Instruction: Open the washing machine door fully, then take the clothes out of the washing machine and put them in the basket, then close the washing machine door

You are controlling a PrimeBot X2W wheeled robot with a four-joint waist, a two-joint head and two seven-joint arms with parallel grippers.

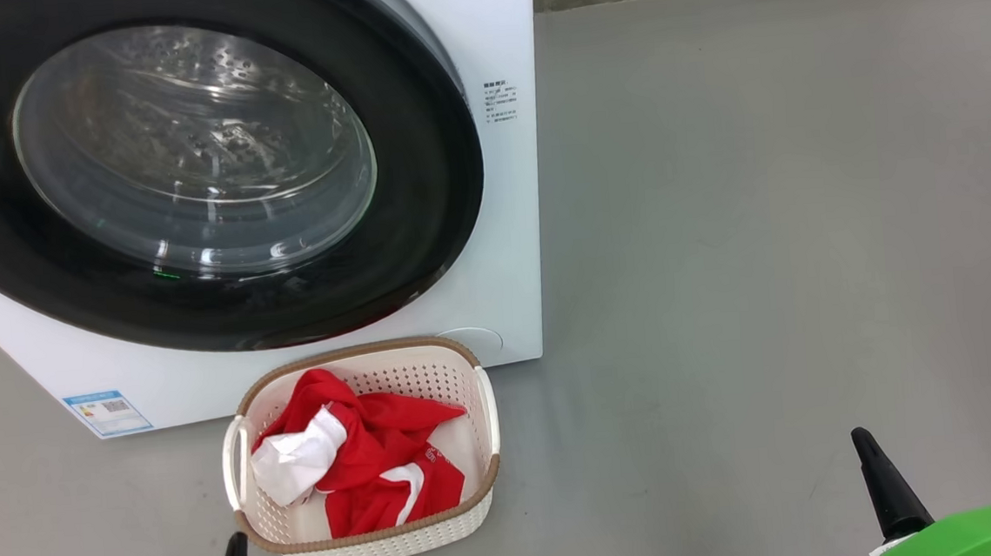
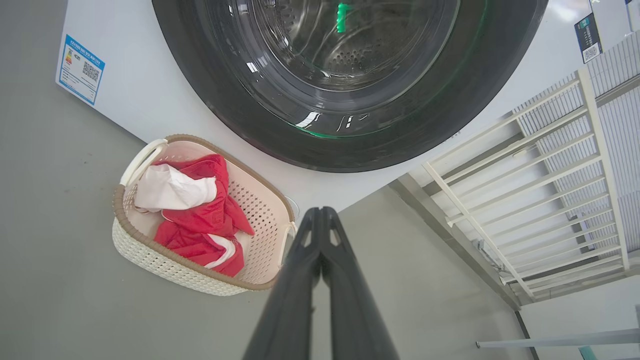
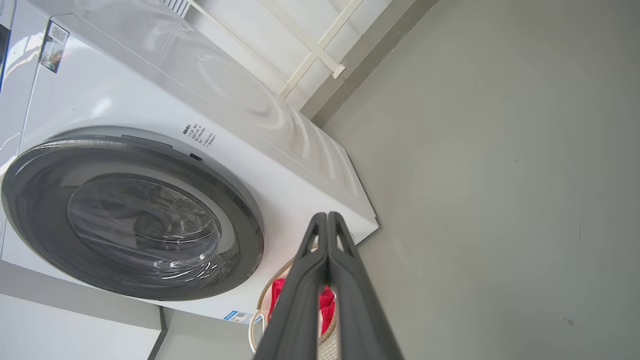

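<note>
The white washing machine (image 1: pixel 497 295) fills the upper left of the head view, and its black-rimmed glass door (image 1: pixel 191 160) lies flat against the front. On the floor before it stands the cream basket (image 1: pixel 408 528), holding the red and white clothes (image 1: pixel 369 461). My left gripper (image 1: pixel 235 549) is shut and empty just off the basket's near left corner. Low at the right, my right gripper (image 1: pixel 865 448) is shut and empty over bare floor. The left wrist view has the door (image 2: pixel 350 140), basket (image 2: pixel 150 260), clothes (image 2: pixel 200 220) and shut left gripper (image 2: pixel 320 212). My shut right gripper (image 3: pixel 327 217) points toward the washing machine (image 3: pixel 280 195).
Grey floor (image 1: pixel 761 207) stretches to the right of the machine as far as a wall base. A white barred frame (image 2: pixel 550 175) stands against the wall beside the washer. A small blue label (image 1: pixel 108 414) marks the machine's lower left corner.
</note>
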